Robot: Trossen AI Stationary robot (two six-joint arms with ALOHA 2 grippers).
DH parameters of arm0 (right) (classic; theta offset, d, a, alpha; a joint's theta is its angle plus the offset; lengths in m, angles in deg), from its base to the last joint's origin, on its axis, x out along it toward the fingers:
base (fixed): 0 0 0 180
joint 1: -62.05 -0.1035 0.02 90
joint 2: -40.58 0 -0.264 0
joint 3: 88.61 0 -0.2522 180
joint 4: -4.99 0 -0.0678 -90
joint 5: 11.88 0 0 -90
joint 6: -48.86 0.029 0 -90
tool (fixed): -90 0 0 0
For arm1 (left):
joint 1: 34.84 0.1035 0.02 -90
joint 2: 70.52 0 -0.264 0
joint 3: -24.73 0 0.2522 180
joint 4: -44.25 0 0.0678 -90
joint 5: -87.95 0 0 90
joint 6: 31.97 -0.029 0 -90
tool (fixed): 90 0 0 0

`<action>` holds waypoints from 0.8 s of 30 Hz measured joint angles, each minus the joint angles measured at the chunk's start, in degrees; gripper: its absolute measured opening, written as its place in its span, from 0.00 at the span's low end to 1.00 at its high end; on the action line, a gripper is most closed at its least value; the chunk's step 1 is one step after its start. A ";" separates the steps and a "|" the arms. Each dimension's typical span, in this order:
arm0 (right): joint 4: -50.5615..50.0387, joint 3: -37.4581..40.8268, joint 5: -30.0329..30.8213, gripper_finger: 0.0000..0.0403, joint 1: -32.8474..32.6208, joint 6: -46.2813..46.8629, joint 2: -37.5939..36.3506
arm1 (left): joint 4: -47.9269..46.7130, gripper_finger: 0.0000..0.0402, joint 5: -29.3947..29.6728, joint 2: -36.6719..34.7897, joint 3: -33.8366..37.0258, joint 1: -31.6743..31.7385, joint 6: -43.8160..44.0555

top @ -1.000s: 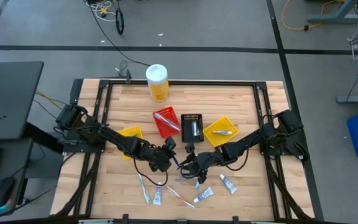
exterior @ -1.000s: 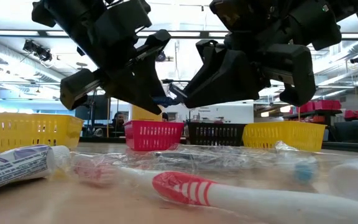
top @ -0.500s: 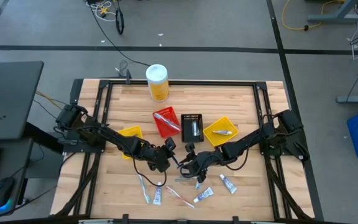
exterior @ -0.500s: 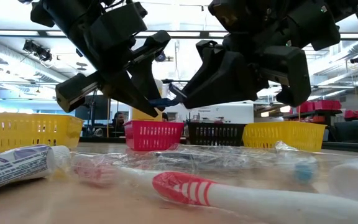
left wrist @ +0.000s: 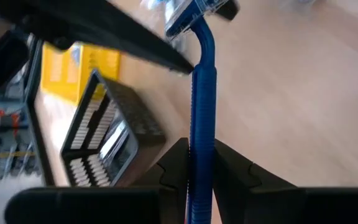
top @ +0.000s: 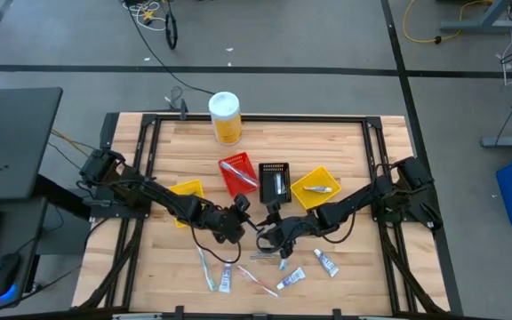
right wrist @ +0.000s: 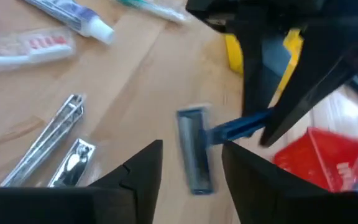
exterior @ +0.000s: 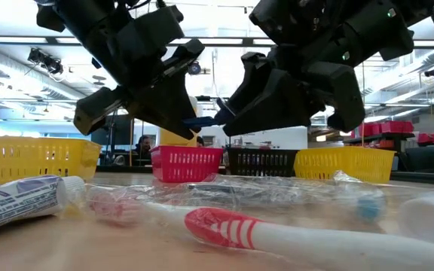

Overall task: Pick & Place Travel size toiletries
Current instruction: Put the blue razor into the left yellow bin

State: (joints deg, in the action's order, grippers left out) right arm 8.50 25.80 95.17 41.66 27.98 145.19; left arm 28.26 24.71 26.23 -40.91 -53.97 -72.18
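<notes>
My left gripper (top: 241, 216) is shut on a blue razor (left wrist: 202, 93), held above the table's middle. The razor's head (right wrist: 194, 149) points at my right gripper (top: 265, 233), which is open. Its two fingers stand on either side of the head; I cannot tell whether they touch it. In the low view both grippers hang above the table with the razor (exterior: 200, 120) between them. Several toiletries lie on the near part of the table: toothbrushes (top: 207, 265), white tubes (top: 290, 279) and nail clippers (right wrist: 48, 146). My left gripper pinches the razor's blue handle (left wrist: 202, 134) between its two fingers, toward the end away from the head. The handle runs on past the fingertips along the fingers. The razor is lifted clear of the table, its head (left wrist: 197, 11) out in front.
A red bin (top: 238, 173), a black bin (top: 275, 180) and a yellow bin (top: 315, 188) stand in a row behind the grippers. Another yellow bin (top: 188, 191) is at the left. A yellow canister (top: 225, 117) stands at the far edge.
My right gripper has edged a little toward my left gripper and the razor's head. The left gripper keeps the razor in the air.
</notes>
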 joint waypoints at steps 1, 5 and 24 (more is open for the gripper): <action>-0.76 0.00 0.20 0.45 0.00 1.32 0.00 | -0.09 0.16 1.06 0.00 0.00 0.00 0.55; -3.14 0.00 3.49 0.48 -0.50 4.90 0.00 | 0.06 0.16 1.76 -0.02 -0.07 0.00 2.08; -5.54 0.04 17.91 0.56 -2.41 8.66 0.00 | -6.21 0.11 1.72 -0.94 -0.04 -1.64 9.82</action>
State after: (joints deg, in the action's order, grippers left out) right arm 2.96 25.84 113.08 39.26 36.64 145.19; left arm 22.05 26.43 25.29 -40.96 -55.61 -62.36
